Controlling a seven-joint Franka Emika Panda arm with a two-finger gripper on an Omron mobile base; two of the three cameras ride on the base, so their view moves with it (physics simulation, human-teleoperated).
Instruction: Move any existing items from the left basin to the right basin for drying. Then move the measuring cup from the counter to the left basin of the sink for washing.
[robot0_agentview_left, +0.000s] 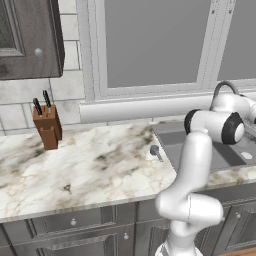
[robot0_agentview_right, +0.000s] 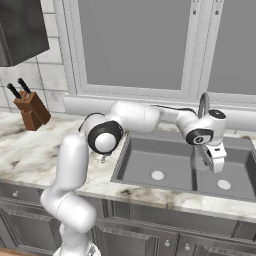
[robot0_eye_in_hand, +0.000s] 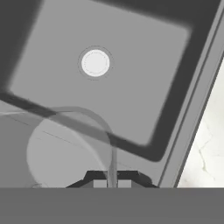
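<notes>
Pinching the thin rim of the see-through round cup (robot0_eye_in_hand: 65, 148) between my shut gripper (robot0_eye_in_hand: 112, 179), I hang over the smooth grey steel right basin (robot0_eye_in_hand: 144, 92) with its pale round drain (robot0_eye_in_hand: 95, 62); the tiny metallic measuring cup (robot0_agentview_left: 156, 151) lies far back on the veined marble counter (robot0_agentview_left: 75, 170)

White marble counter (robot0_agentview_left: 90, 170): knife block (robot0_agentview_left: 47, 127) stands far left by the wall, measuring cup (robot0_agentview_left: 156, 151) lies just left of the sink (robot0_agentview_right: 150, 150), set into the counter's right part.

Two base cameras look down across the counter (robot0_agentview_left: 90, 165) and sink (robot0_agentview_right: 165, 165) from either side; the hand camera sits close, seemingly above a basin (robot0_eye_in_hand: 109, 78).
</notes>
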